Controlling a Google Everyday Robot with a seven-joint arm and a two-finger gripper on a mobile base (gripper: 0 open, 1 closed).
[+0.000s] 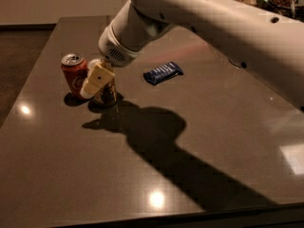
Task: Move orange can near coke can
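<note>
A red cylindrical coke can [73, 74] with white script and a silver top stands upright on the dark glossy table [66, 175]; just right of it the cream claw [95, 85] is open around the dull orange-brown orange can [109, 95], which rests on the table just beside the coke can, long axis near vertical, top up; further right lies a flat blue snack packet [163, 72]; the white robot arm [213, 23] enters from the upper right.
</note>
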